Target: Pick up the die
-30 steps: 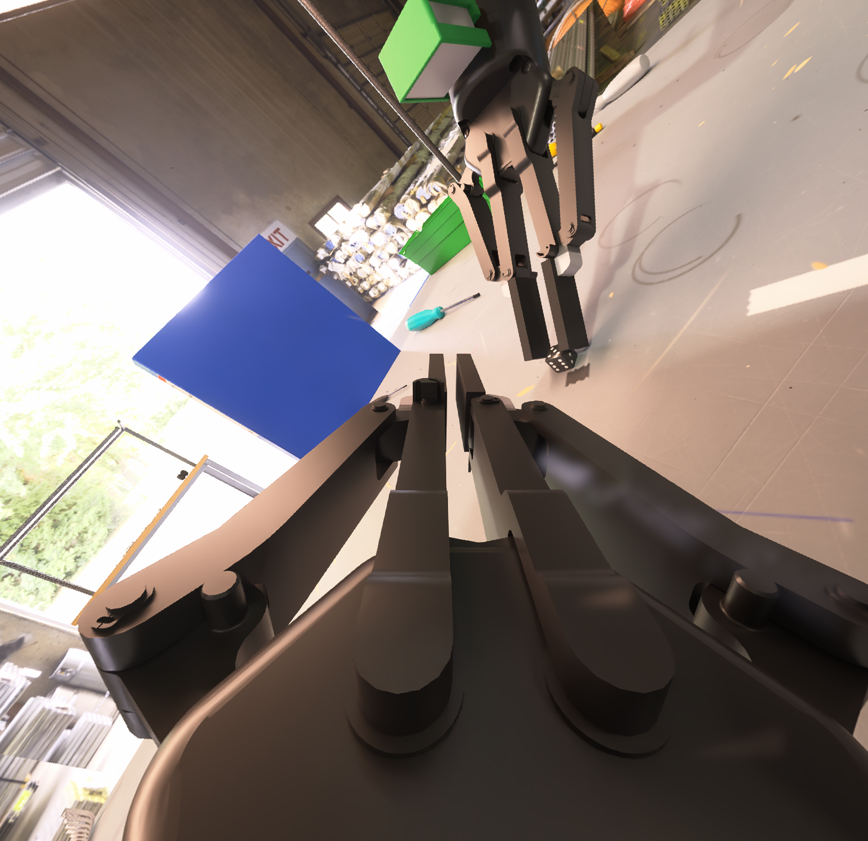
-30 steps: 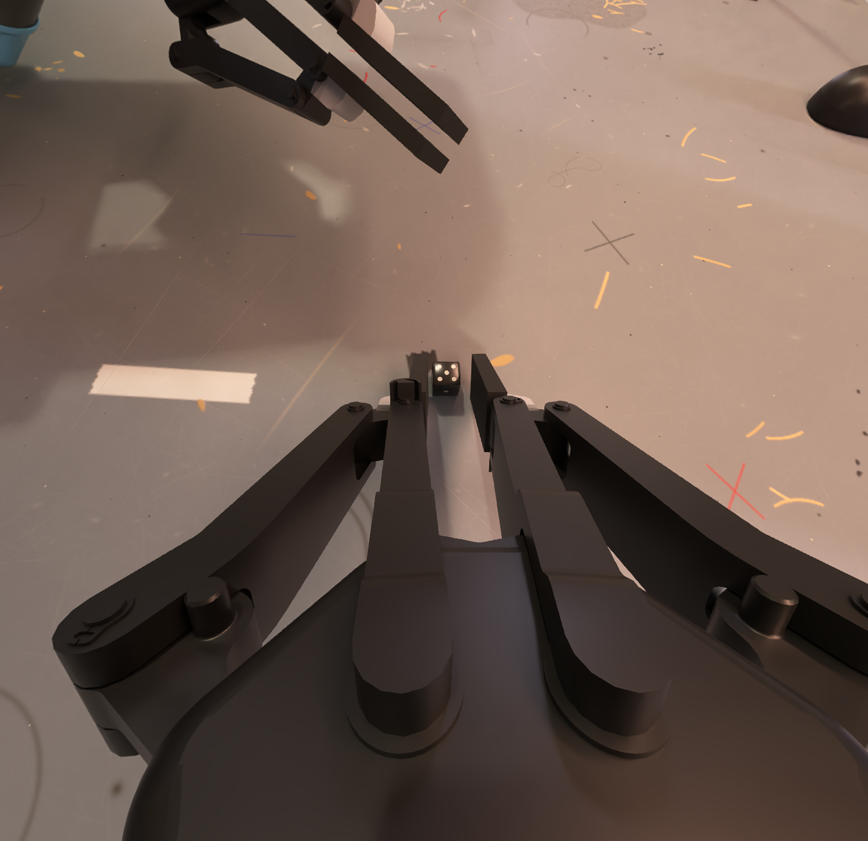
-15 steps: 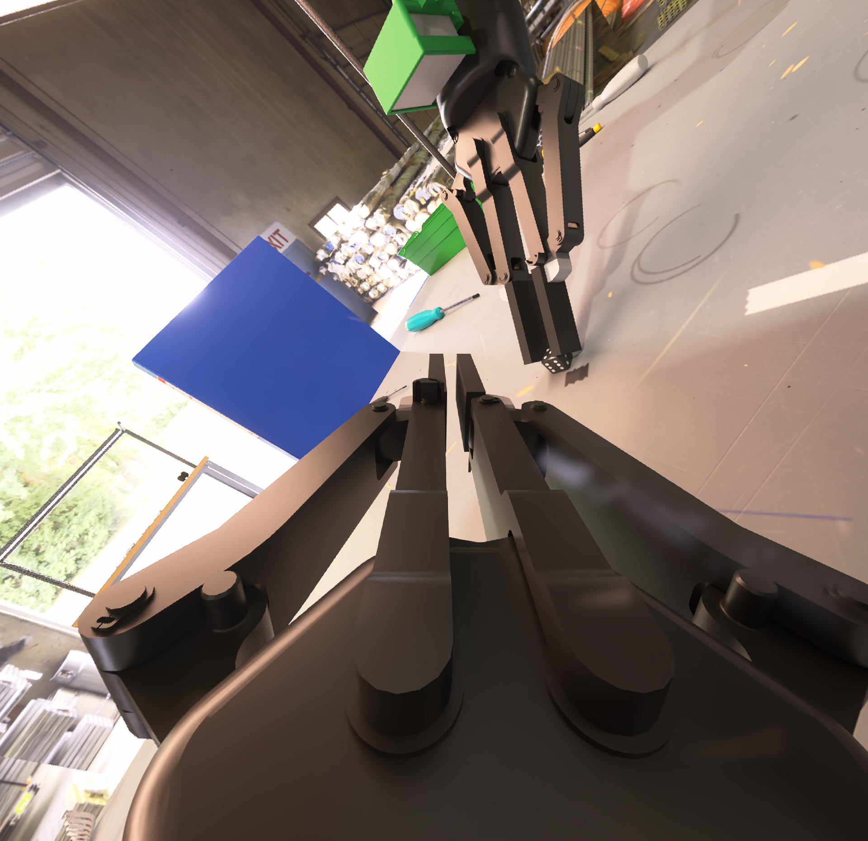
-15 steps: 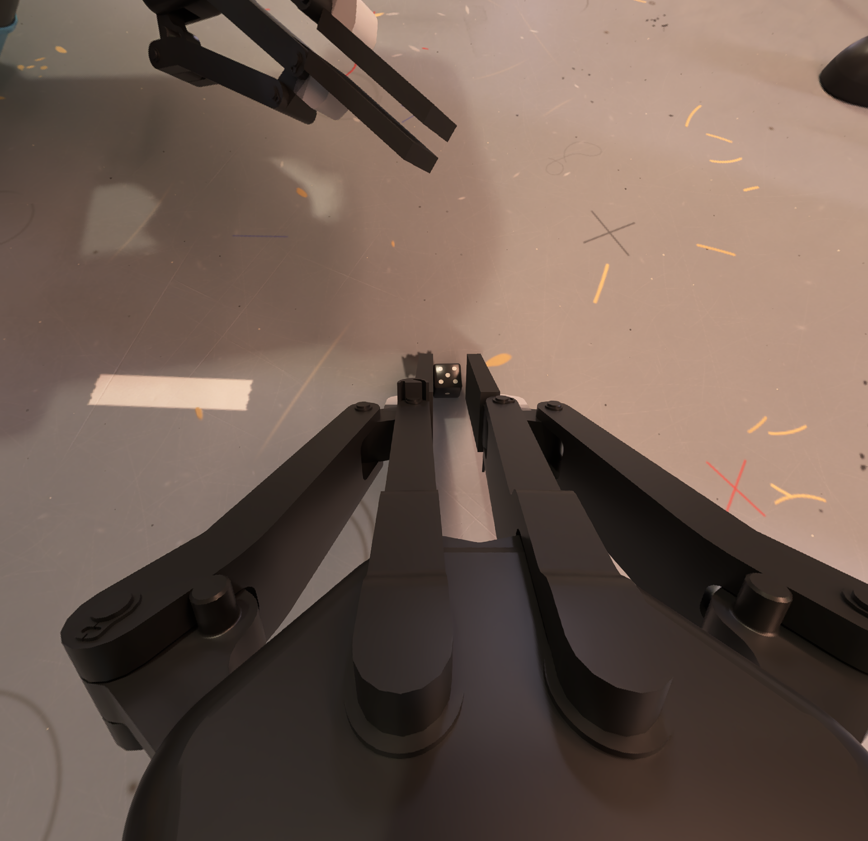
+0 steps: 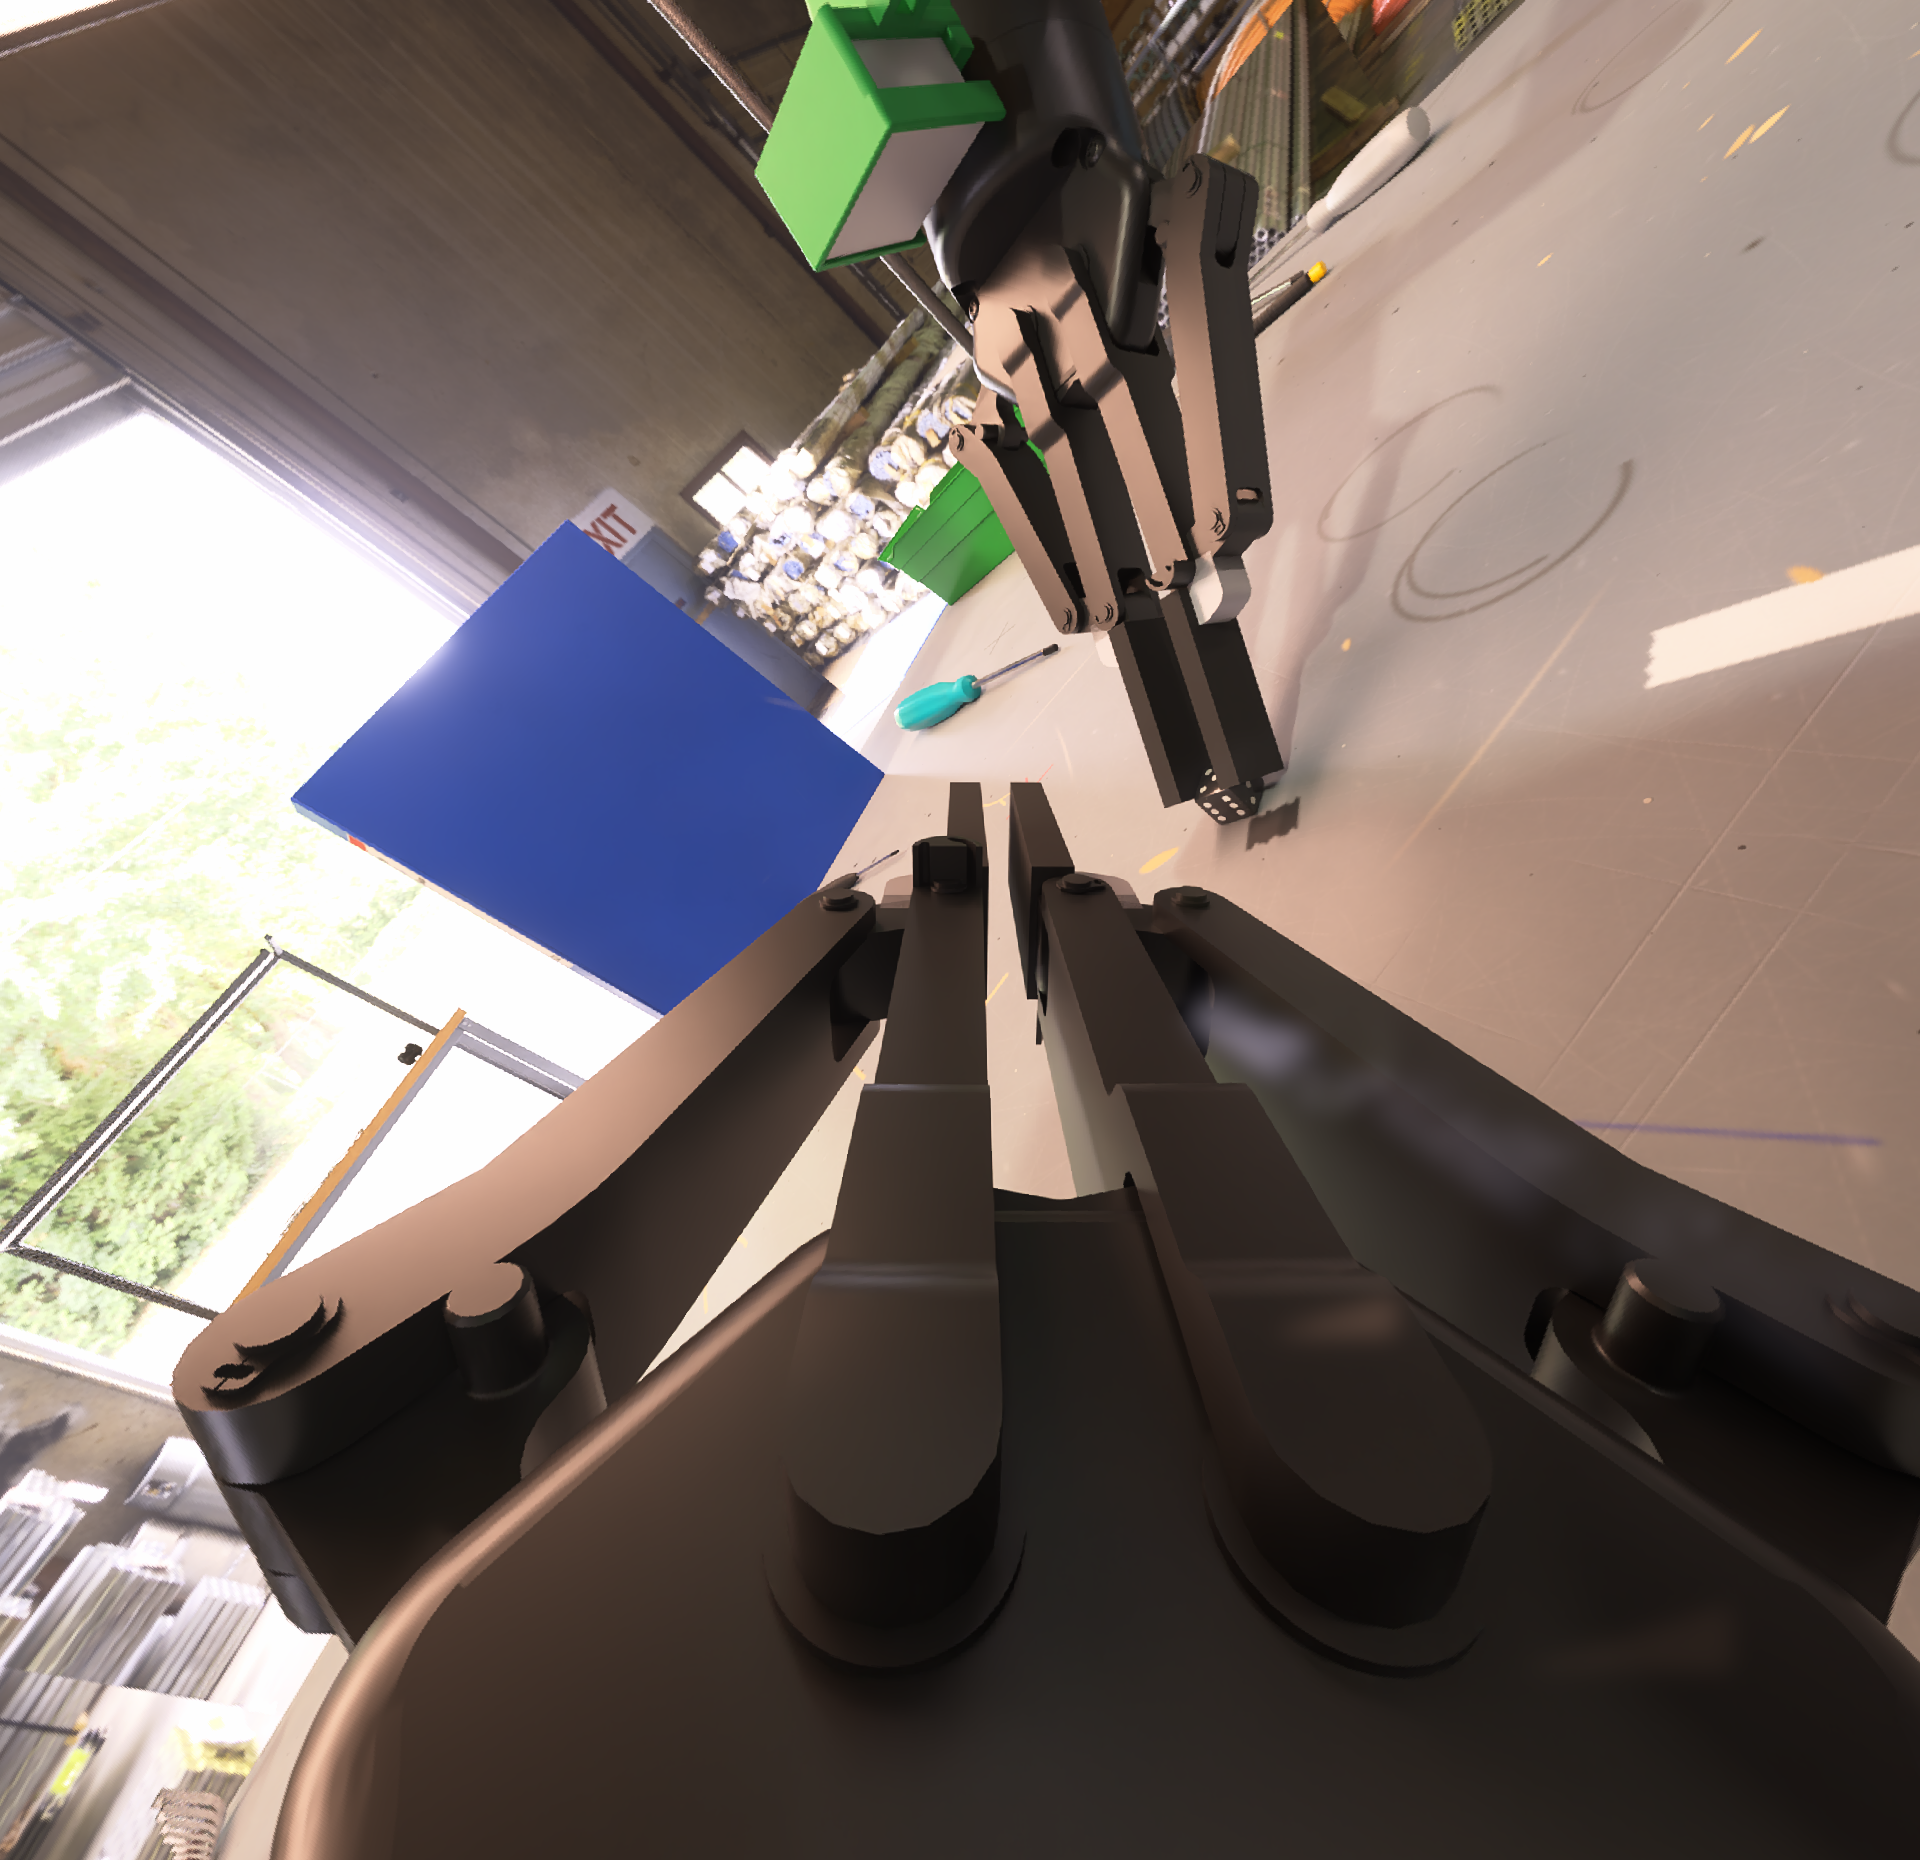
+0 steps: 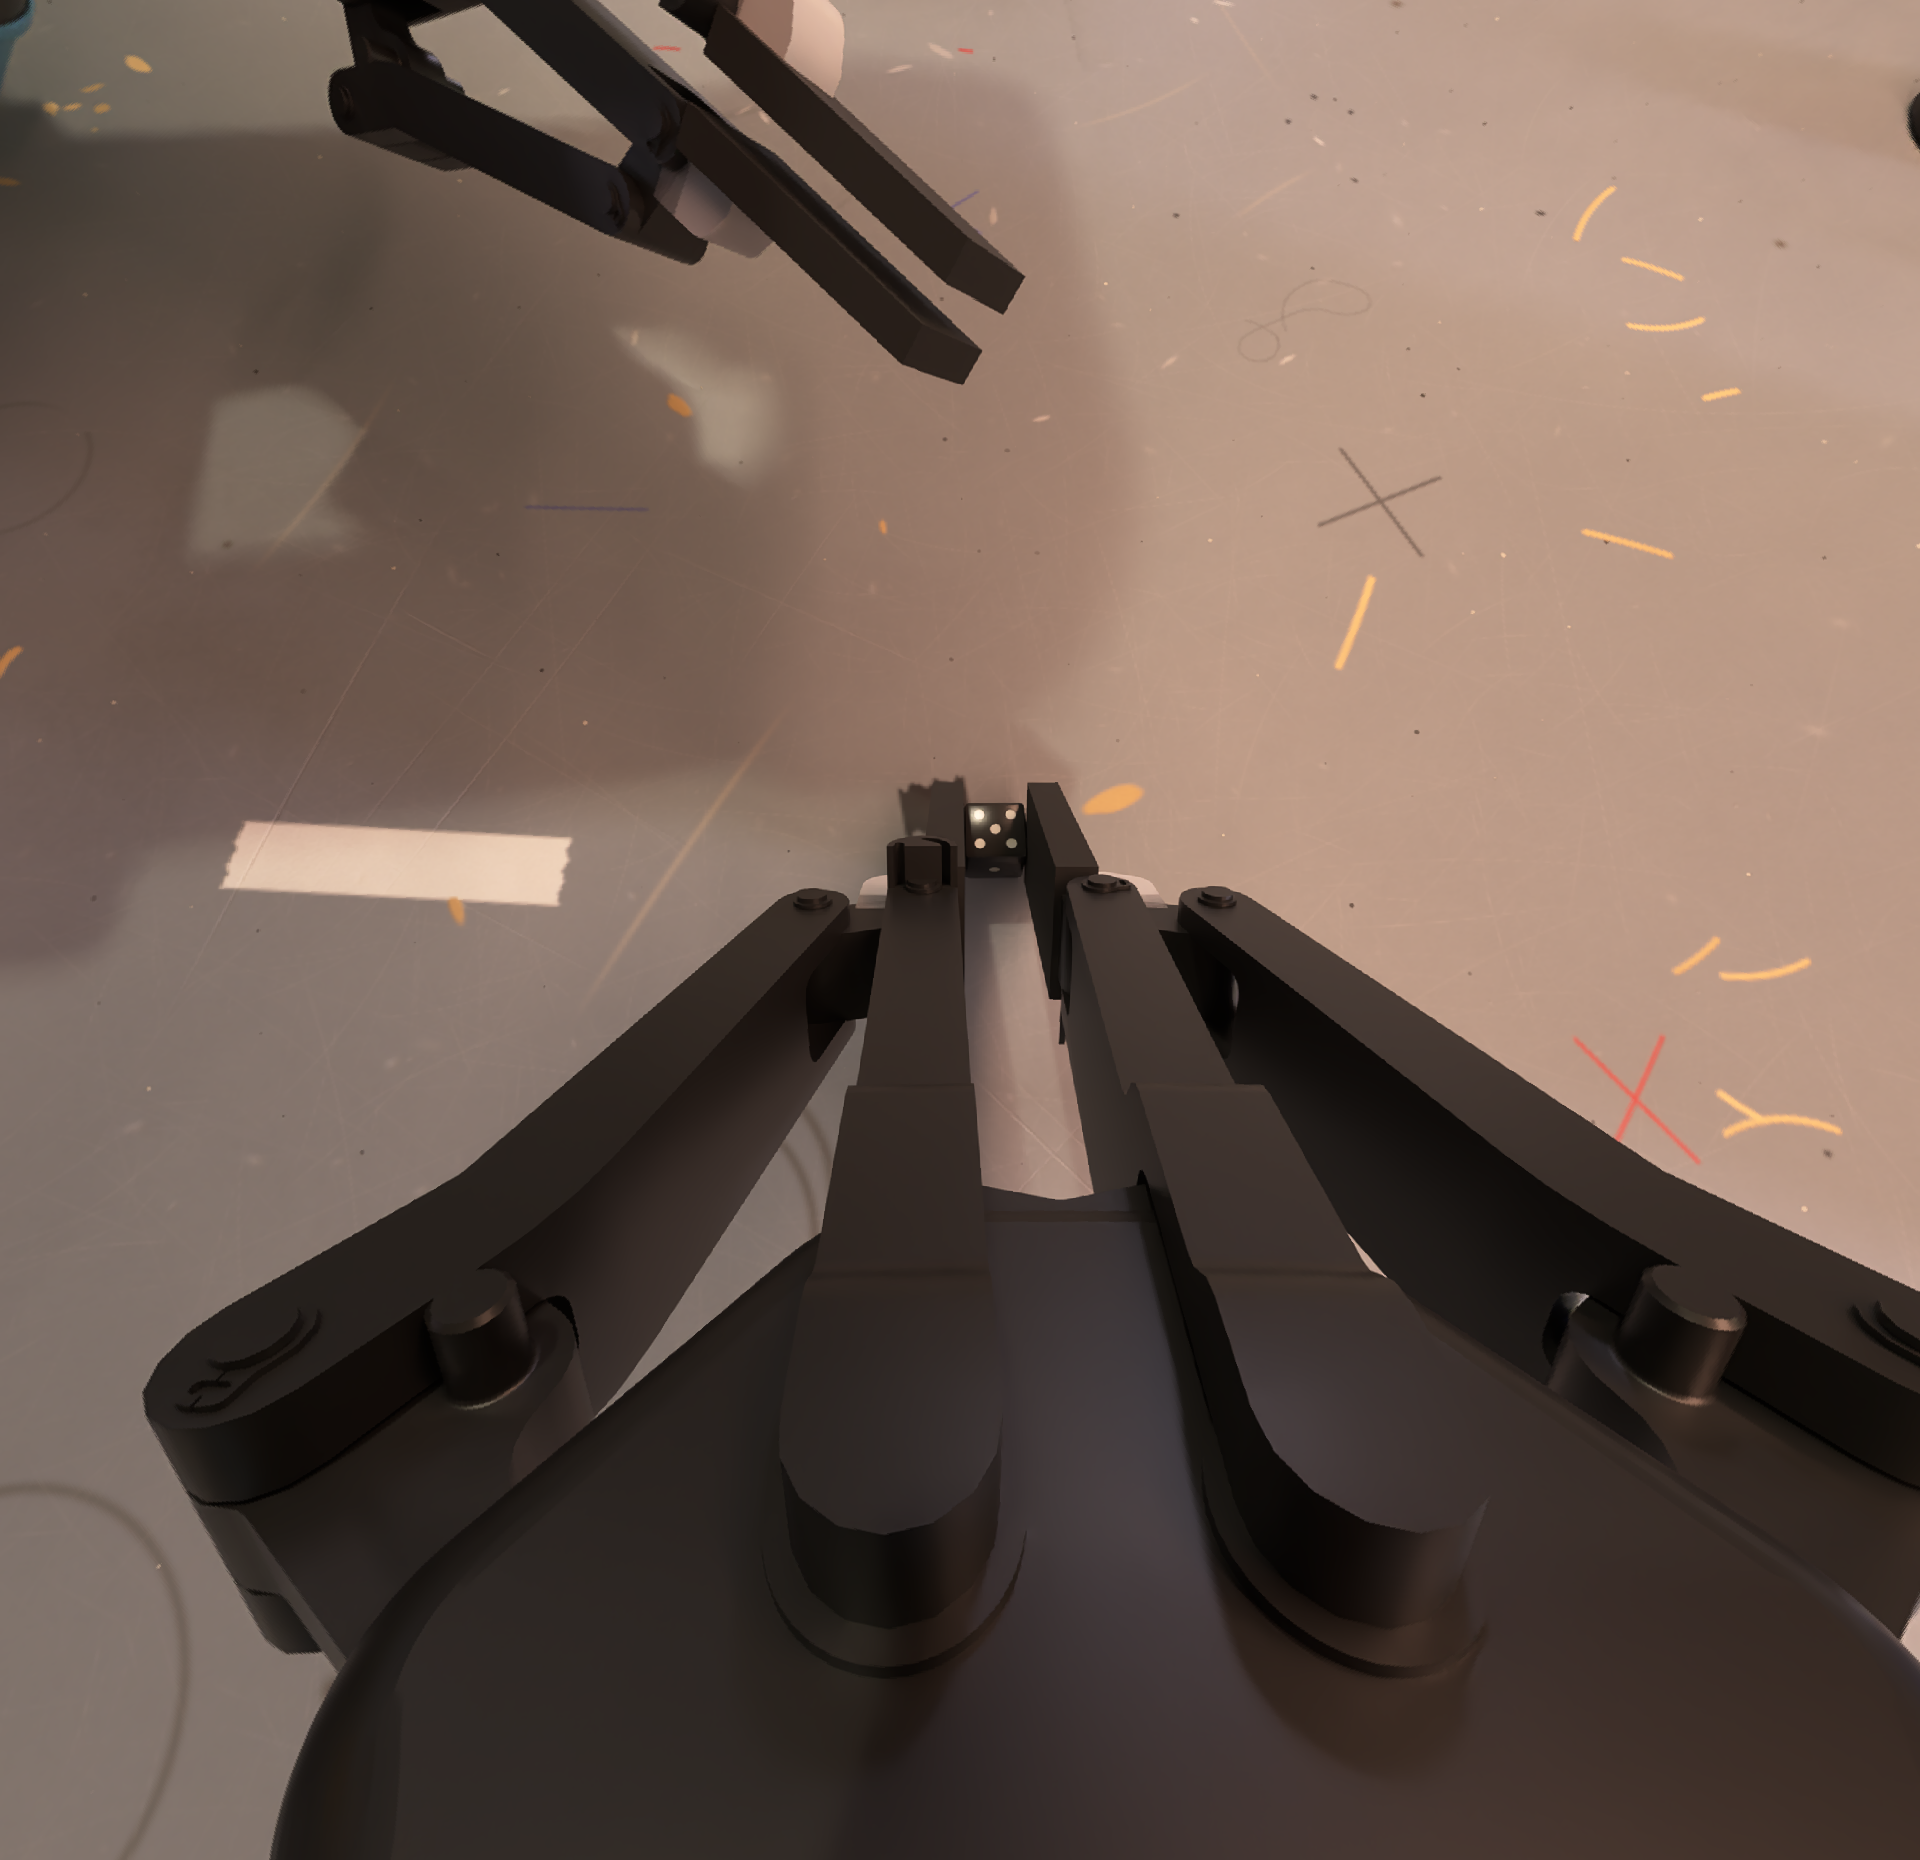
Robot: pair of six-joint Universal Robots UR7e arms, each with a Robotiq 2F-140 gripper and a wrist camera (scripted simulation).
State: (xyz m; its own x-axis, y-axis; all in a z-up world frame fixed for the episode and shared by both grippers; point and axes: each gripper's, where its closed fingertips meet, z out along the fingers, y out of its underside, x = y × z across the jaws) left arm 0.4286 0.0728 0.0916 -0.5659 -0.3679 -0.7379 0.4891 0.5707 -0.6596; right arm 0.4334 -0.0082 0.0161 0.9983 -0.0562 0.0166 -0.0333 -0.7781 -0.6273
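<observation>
The die [image 6: 994, 839] is small and black with white pips. It sits between the fingertips of my right gripper [image 6: 987, 834], whose fingers press on both its sides just at the grey table top. In the left wrist view the right gripper [image 5: 1221, 771] points down at the table with the die [image 5: 1231, 798] at its tips. My left gripper [image 5: 995, 813] is shut and empty, held above the table a little short of the die. It also shows in the right wrist view [image 6: 966, 319], at the upper left.
A blue panel [image 5: 592, 771] stands left of the left gripper. A teal-handled screwdriver [image 5: 940, 698] and a green bin [image 5: 951, 548] lie beyond it. A white tape strip [image 6: 395, 865] is stuck on the table left of the right gripper.
The right gripper's fingers have closed from a wider gap onto the die. The left gripper has not moved.
</observation>
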